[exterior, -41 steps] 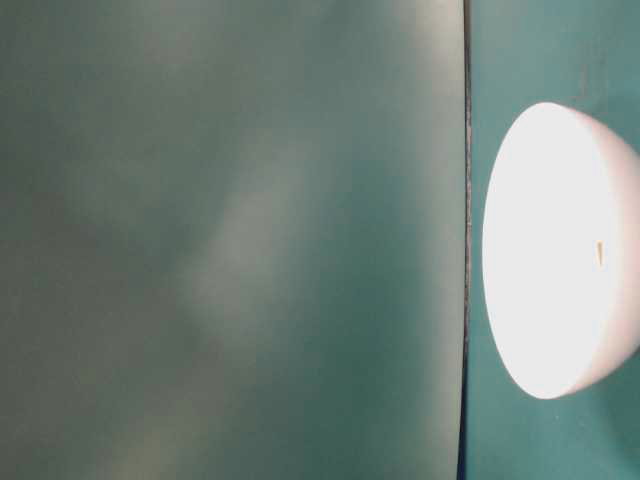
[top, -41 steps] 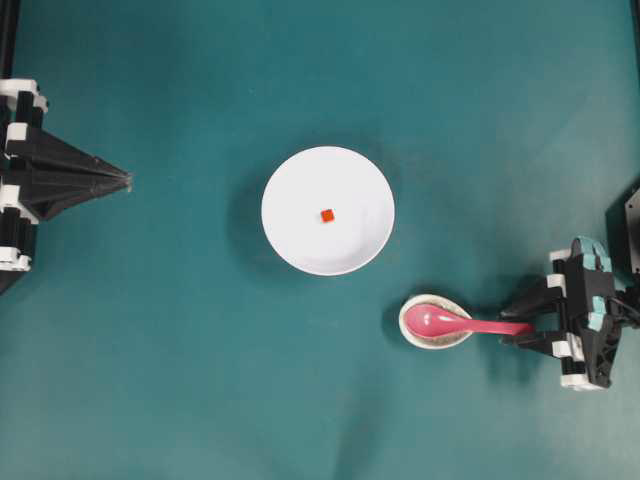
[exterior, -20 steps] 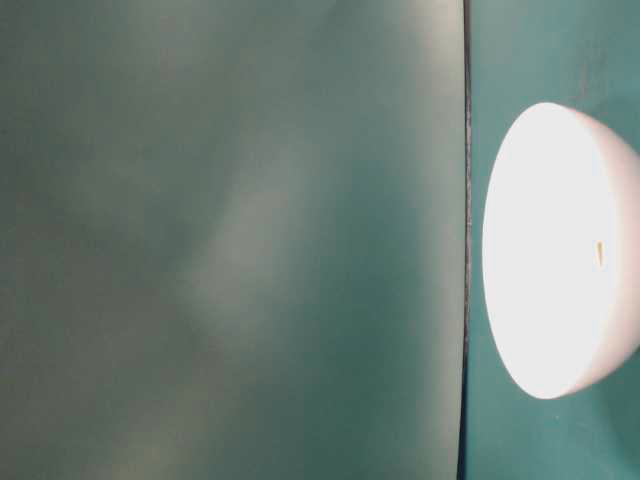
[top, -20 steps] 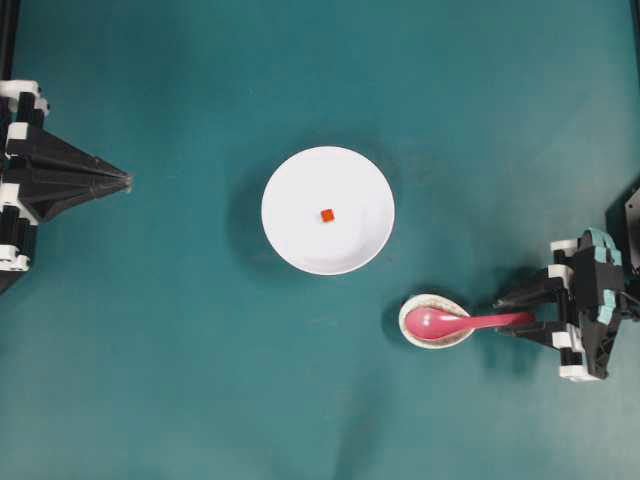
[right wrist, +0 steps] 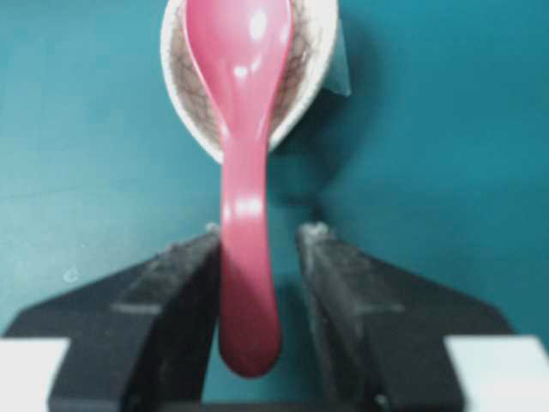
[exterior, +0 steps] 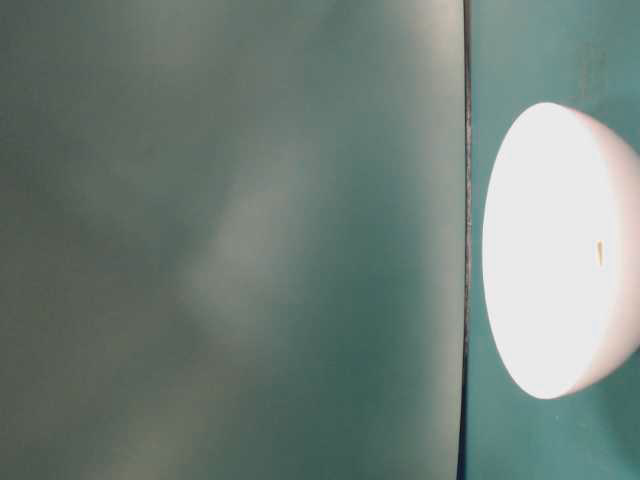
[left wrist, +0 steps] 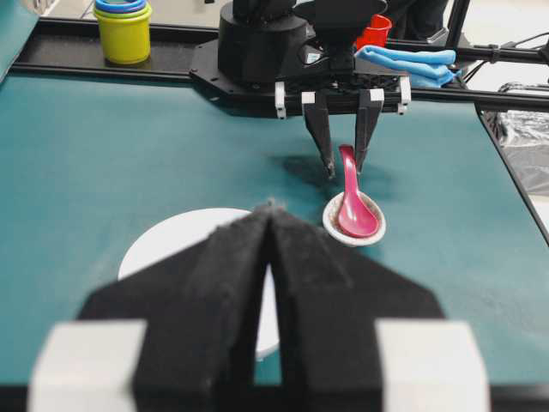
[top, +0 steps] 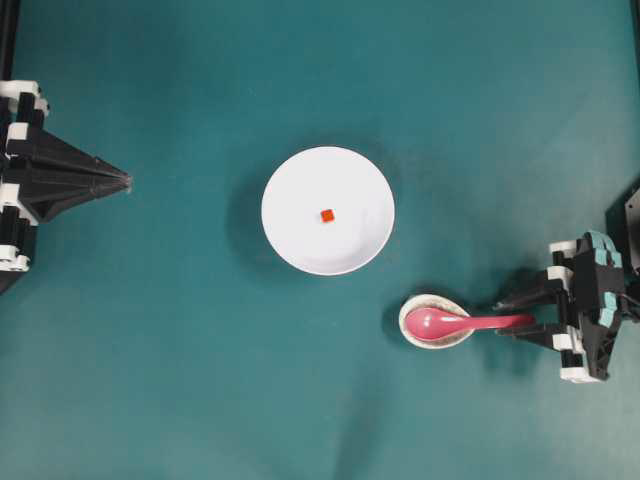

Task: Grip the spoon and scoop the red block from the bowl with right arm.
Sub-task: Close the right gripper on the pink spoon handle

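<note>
The pink-red spoon (top: 455,323) lies with its scoop in a small speckled dish (top: 435,298) and its handle pointing right. My right gripper (top: 505,320) is open and straddles the handle end. In the right wrist view one finger (right wrist: 184,283) touches the spoon (right wrist: 244,172) and the other stands a little apart. The red block (top: 327,215) sits in the middle of the white bowl (top: 300,185). My left gripper (top: 128,181) is shut and empty at the far left.
The left wrist view shows the bowl (left wrist: 171,245), the spoon (left wrist: 352,206) and the right gripper (left wrist: 344,170) beyond it. Yellow stacked cups (left wrist: 124,30) and a blue cloth (left wrist: 412,60) lie beyond the table's far edge. The table-level view shows only the bowl's side (exterior: 560,250).
My right gripper's jaws have stayed open around the spoon handle and the wrist has barely moved. The spoon's handle has swung slightly; the bowl, block and left arm have not moved.
</note>
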Available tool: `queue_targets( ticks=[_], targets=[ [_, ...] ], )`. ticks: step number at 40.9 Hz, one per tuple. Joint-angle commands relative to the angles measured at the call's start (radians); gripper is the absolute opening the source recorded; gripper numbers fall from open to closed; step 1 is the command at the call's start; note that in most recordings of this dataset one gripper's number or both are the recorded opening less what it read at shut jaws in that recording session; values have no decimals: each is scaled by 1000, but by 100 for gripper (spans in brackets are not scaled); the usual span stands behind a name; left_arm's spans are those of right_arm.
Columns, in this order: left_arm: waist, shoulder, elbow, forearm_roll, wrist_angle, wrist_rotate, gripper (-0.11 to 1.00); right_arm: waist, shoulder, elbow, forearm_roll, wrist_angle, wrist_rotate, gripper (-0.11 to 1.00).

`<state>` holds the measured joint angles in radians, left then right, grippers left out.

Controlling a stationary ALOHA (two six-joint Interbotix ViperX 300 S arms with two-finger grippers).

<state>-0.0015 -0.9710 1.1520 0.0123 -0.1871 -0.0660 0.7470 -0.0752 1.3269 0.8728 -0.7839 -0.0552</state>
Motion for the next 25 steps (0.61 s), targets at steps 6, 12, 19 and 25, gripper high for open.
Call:
queue_targets(
  ticks=[6,12,19,25],
  targets=[
    [0,8,-28,0,-6,0,1,6,-6,-11,-5,-28,2,45],
    [0,15,-28,-2,-5,0,1,6,-6,-11,-5,-32,2,45],
    [0,37,-26,0,-6,-12,1,6,-6,-11,-5,-32,2,44],
    [-2,44,-28,0,-5,-21,1,6,-6,-8,-8,-32,2,40]
  ],
)
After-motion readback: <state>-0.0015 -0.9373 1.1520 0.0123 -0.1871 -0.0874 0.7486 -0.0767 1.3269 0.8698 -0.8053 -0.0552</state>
